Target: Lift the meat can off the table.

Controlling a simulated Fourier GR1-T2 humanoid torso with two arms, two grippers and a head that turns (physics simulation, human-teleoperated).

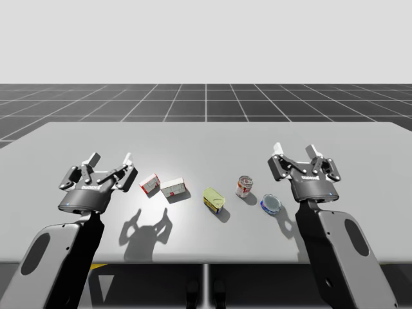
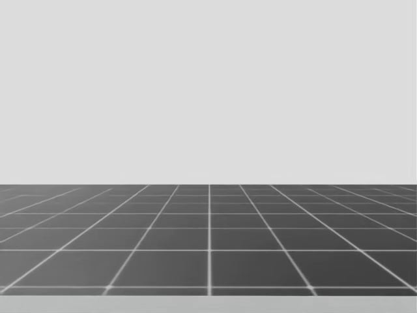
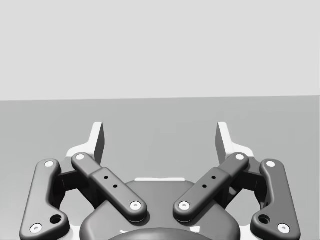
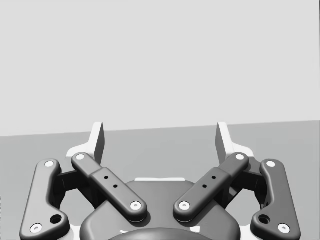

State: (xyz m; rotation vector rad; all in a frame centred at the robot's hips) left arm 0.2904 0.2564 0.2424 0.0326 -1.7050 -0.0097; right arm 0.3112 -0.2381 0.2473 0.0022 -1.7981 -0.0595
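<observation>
Across the near half of the scene lies the grey table (image 1: 206, 138), with a dark gridded floor (image 2: 208, 235) stretching far behind it. My left arm (image 1: 58, 257) comes up from the near edge at the left, and my right arm (image 1: 341, 251) at the right. The left hand (image 1: 111, 158) hovers above the table's left part, its two fingers spread wide apart. The right hand (image 1: 296, 149) hovers over the right part, fingers likewise apart.

Between the two hands a row of things rests on the table. At its left end the left white-and-red box (image 1: 150, 185) and the right white-and-red box (image 1: 174, 188) lie side by side, close together. The meat can (image 1: 214, 199), yellow-green and boxy with rounded corners, sits near the table's middle. It is just right of the boxes and well apart from both hands. Right of it stands a red-and-white round can (image 1: 244, 186), upright. A flat blue round can (image 1: 271, 203) lies nearer, just beside my right arm.
</observation>
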